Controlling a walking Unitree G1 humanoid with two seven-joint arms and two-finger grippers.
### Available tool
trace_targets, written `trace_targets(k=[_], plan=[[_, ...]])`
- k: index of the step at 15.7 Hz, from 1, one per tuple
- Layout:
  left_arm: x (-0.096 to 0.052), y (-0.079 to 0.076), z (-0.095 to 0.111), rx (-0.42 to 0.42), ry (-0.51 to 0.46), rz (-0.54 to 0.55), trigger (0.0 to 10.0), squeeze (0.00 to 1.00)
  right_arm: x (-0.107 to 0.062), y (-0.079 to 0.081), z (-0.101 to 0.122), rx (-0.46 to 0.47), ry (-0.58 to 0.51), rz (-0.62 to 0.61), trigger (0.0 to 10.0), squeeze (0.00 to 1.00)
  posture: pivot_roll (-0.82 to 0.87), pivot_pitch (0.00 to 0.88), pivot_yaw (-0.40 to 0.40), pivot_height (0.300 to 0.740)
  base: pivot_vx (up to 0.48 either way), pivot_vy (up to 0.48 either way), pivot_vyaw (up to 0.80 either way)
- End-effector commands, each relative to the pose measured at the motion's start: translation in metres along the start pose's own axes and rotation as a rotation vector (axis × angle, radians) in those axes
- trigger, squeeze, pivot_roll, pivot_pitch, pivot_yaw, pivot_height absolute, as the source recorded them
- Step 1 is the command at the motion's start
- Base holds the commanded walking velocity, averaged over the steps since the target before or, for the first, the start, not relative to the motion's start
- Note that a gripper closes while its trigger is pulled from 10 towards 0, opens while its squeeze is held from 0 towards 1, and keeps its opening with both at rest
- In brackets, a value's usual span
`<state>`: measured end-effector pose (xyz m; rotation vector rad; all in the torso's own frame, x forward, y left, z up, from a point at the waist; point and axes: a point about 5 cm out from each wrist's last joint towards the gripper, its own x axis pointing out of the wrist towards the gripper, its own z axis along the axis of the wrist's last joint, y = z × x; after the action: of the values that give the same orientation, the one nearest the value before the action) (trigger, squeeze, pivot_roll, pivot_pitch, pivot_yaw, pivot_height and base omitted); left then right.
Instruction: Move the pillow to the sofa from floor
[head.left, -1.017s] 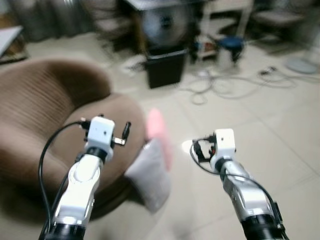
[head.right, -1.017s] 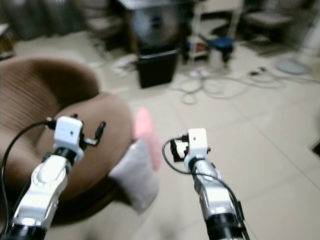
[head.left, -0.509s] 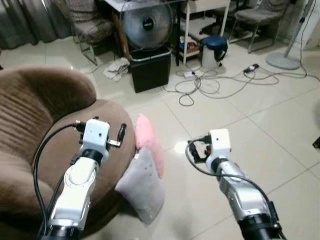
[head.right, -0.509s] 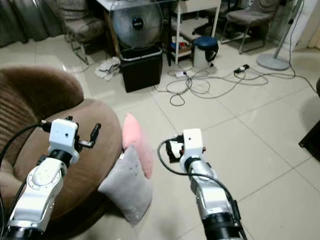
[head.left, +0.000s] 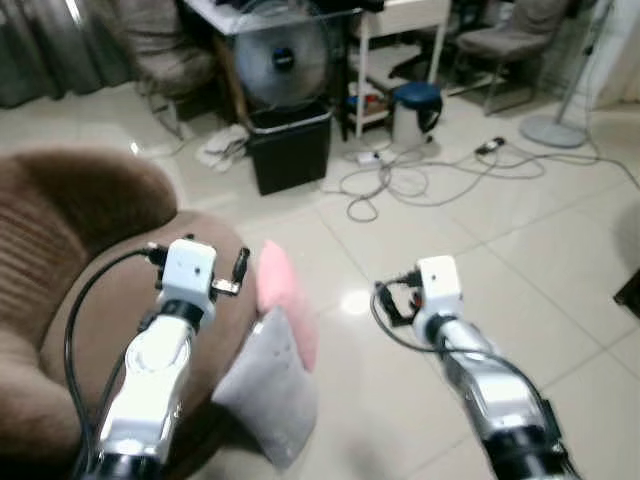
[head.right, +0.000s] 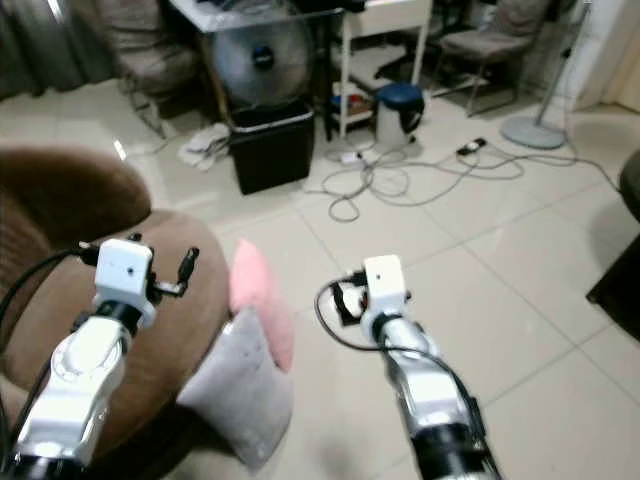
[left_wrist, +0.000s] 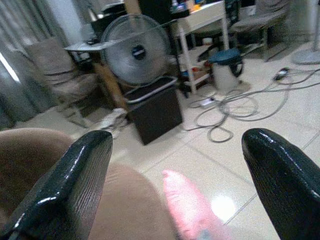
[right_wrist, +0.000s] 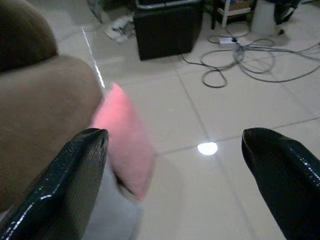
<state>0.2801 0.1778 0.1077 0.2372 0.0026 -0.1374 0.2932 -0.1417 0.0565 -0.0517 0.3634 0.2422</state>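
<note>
A pink pillow (head.left: 285, 300) stands on edge on the tiled floor, leaning against the front of the round brown sofa (head.left: 60, 260). A grey pillow (head.left: 265, 390) leans just in front of it, also against the sofa. My left gripper (head.left: 198, 258) is held up over the sofa's seat edge, left of the pillows, open and holding nothing. My right gripper (head.left: 420, 298) hovers over the floor to the right of the pillows, open as well. In the right wrist view the pink pillow (right_wrist: 125, 145) and the grey pillow (right_wrist: 112, 220) lie between the spread fingers.
A black bin (head.left: 290, 150) with a standing fan (head.left: 280, 55) on it sits beyond the sofa. Loose cables (head.left: 420, 175) sprawl across the floor to its right, near a blue-lidded pot (head.left: 415, 105), a chair (head.left: 510, 40) and a floor stand base (head.left: 548, 130).
The camera has moved and the picture went from blurred to sharper. Both arms keep the same raised pose with open fingers, and the pillows stay against the sofa.
</note>
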Motion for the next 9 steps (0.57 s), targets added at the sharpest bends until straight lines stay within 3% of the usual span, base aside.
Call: trace_targets(k=[1, 4, 9], plan=[[-0.0021, 0.0045, -0.0024, 0.011, 0.010, 0.013, 10.0, 0.00, 0.0024, 0.0046, 0.0057, -0.017, -0.017, 0.021, 10.0, 0.00, 0.06, 0.000, 0.032, 0.740, 0.319, 0.000, 0.00], [-0.0025, 0.0037, -0.0018, 0.010, 0.008, 0.012, 10.0, 0.00, 0.0024, 0.0051, 0.0065, -0.009, -0.026, 0.024, 10.0, 0.00, 0.06, 0.000, 0.033, 0.740, 0.315, 0.000, 0.75], [-0.0002, 0.0033, -0.0011, 0.010, 0.005, 0.006, 10.0, 0.00, 0.0028, 0.0043, 0.0060, 0.010, -0.026, 0.026, 10.0, 0.00, 0.06, 0.000, 0.038, 0.740, 0.322, 0.000, 0.00]])
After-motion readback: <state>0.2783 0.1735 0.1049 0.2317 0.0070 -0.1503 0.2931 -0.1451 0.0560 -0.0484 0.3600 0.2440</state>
